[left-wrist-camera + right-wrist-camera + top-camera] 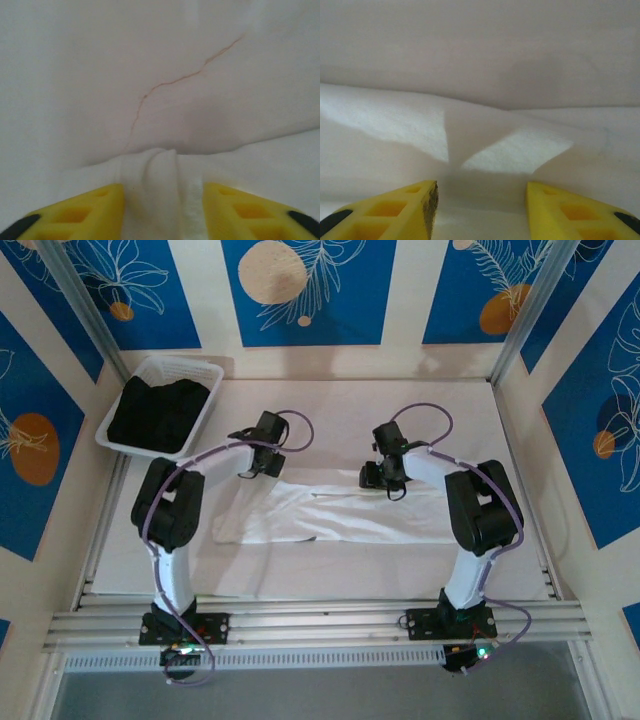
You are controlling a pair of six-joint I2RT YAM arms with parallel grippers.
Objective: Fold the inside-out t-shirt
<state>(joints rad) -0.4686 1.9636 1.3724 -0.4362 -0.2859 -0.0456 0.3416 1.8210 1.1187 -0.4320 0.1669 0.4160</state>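
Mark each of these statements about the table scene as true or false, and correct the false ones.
1. The black garment lies in the basket. True.
2. The t-shirt hangs over the basket's rim. False: it lies flat on the table, apart from the basket.
3. A ridge of the t-shirt rises between the fingers of the left hand. True.
4. The basket stands beside the right arm. False: it stands at the far left corner, on the side of the left arm.

The top camera looks steeply down on the whole t-shirt [340, 512], while both wrist cameras face its far edge closely.
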